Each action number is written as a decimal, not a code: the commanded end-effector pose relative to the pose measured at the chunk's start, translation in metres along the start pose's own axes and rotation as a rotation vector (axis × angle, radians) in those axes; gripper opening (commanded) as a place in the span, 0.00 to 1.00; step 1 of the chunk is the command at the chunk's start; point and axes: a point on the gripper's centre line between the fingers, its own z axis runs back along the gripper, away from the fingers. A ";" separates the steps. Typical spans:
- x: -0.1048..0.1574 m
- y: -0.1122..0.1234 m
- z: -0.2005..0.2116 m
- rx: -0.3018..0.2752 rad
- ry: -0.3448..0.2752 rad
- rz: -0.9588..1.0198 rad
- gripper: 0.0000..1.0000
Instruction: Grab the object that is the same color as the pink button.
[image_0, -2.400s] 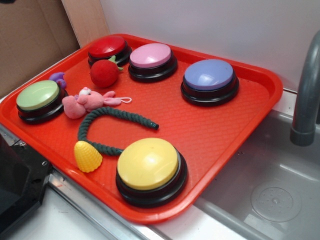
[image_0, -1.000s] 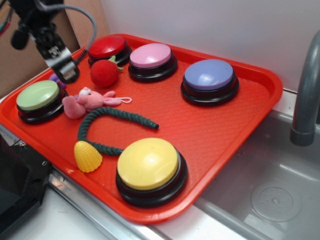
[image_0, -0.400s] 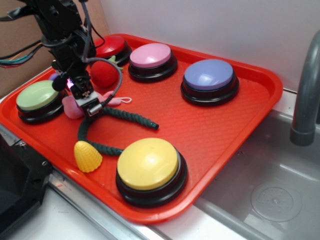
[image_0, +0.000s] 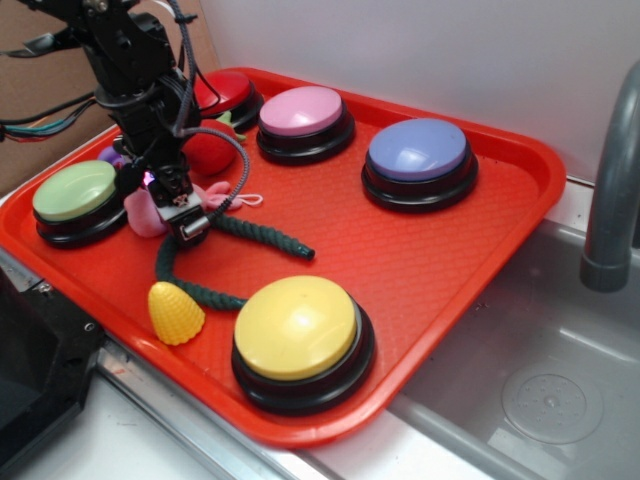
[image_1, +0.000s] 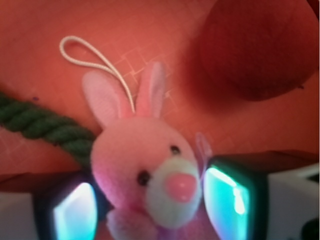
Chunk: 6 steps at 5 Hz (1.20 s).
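Pink plush bunny (image_1: 150, 170), one, sits between gripper (image_1: 150, 205) jaws; jaws apart, one either side of head, contact not clear. One green rope (image_1: 45, 125) just left of jaws, one red ball (image_1: 255, 45) beyond. Five buttons on red tray (image_0: 420, 260); pink button (image_0: 303, 110) one, well beyond jaws.

Pink plush rabbit (image_1: 150, 175) flat on tray, near green button

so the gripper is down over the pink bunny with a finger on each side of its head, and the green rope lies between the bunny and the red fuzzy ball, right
Not quite. The gripper does straddle the pink bunny, one finger each side of its head. But in the wrist view the green rope and the red fuzzy ball lie on opposite sides of the bunny, so the rope is not between them.
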 end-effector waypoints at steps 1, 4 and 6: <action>0.003 0.008 0.004 -0.003 -0.018 0.028 0.00; 0.009 0.014 0.067 -0.054 0.031 0.189 0.00; 0.016 -0.008 0.114 -0.125 0.110 0.361 0.00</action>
